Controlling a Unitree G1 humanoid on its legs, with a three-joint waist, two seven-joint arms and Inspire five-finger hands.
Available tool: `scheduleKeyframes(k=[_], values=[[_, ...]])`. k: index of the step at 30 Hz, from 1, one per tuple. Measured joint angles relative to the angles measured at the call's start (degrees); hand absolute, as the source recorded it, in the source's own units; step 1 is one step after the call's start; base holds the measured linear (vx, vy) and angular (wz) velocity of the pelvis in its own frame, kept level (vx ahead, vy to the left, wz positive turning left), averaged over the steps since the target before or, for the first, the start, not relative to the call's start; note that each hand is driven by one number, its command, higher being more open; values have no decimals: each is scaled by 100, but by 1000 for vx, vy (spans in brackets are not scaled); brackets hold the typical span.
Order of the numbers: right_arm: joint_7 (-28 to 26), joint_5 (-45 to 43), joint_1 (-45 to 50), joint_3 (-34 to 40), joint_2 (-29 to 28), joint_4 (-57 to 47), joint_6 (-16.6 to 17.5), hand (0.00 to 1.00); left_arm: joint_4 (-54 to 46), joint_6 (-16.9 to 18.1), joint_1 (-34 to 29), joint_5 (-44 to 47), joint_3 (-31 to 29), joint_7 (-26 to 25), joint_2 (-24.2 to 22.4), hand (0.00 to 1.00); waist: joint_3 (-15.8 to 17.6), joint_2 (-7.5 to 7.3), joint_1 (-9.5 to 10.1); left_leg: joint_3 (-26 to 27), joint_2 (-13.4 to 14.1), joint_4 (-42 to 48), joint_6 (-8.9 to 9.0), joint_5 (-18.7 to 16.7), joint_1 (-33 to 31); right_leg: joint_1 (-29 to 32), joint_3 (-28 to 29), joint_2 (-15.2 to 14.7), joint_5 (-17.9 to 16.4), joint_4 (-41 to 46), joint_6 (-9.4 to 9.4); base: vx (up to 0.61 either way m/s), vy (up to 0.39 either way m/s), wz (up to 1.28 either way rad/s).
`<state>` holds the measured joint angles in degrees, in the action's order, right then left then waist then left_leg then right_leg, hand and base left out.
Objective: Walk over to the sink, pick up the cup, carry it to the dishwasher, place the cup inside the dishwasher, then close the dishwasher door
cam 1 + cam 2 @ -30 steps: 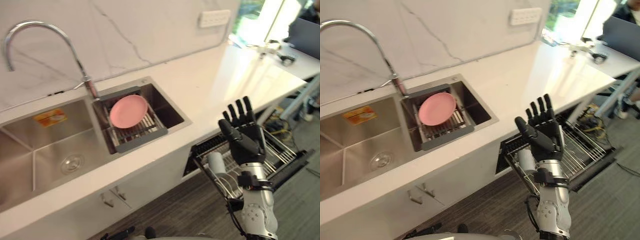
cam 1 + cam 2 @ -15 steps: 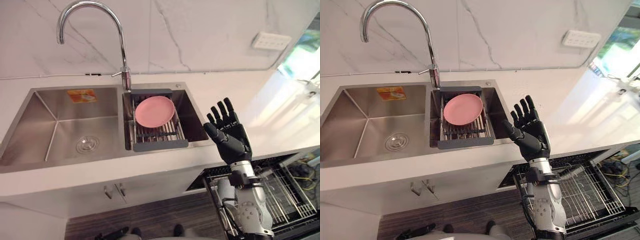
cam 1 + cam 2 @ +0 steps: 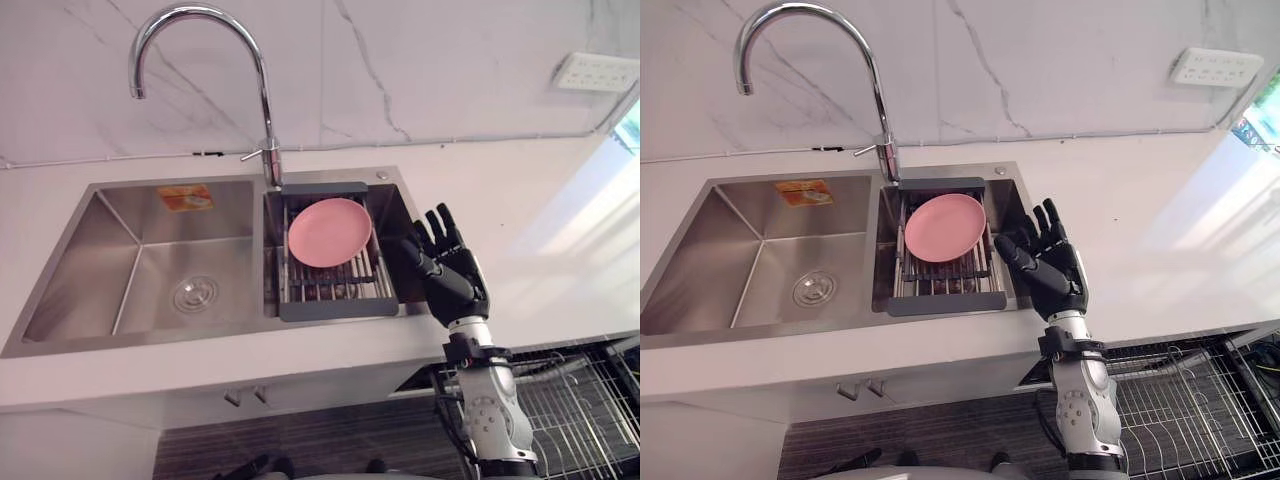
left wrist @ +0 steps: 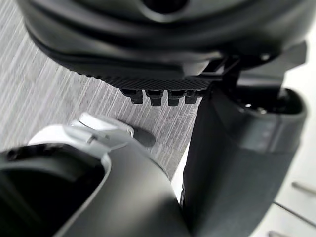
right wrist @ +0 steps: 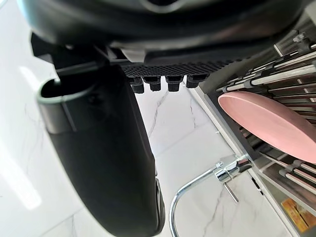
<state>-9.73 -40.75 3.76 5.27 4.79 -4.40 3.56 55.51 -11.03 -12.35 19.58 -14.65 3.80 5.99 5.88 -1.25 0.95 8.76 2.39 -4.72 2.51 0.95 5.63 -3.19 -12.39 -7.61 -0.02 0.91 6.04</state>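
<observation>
Right hand (image 3: 455,285) now nearer sink (image 3: 150,280)

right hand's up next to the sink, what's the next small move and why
Probably lower the open, empty right hand toward the pulled-out dishwasher rack rather than into the sink: its right basin holds a pink plate on a drying rack, not a cup, and the left basin holds nothing loose, so there seems nothing to pick up there.
</observation>
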Motion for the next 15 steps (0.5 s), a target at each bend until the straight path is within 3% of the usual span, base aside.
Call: scheduleKeyframes(k=[5, 9, 15], values=[[570, 1048, -232, 367, 121, 0, 1, 100, -9, -31, -4, 133, 208, 296, 94, 100, 0, 0, 20, 272, -18, 14, -2, -9, 94, 11, -39, -28, 63, -33, 88, -18, 17, -21], [689, 2128, -538, 728, 949, 8, -48, 100, 31, -111, -4, 191, 357, 353, 171, 100, 0, 1, -32, 255, -17, 9, 2, -13, 93, 0, -74, -25, 64, -34, 87, -41, -21, -3], [522, 3598, -1620, 578, 2042, 569, -338, 100, 3, -162, -3, 184, 380, 376, 199, 100, -2, -25, -26, -39, -69, -53, -63, 78, 79, -128, -372, -73, 58, -35, 79, -64, -22, 23]])
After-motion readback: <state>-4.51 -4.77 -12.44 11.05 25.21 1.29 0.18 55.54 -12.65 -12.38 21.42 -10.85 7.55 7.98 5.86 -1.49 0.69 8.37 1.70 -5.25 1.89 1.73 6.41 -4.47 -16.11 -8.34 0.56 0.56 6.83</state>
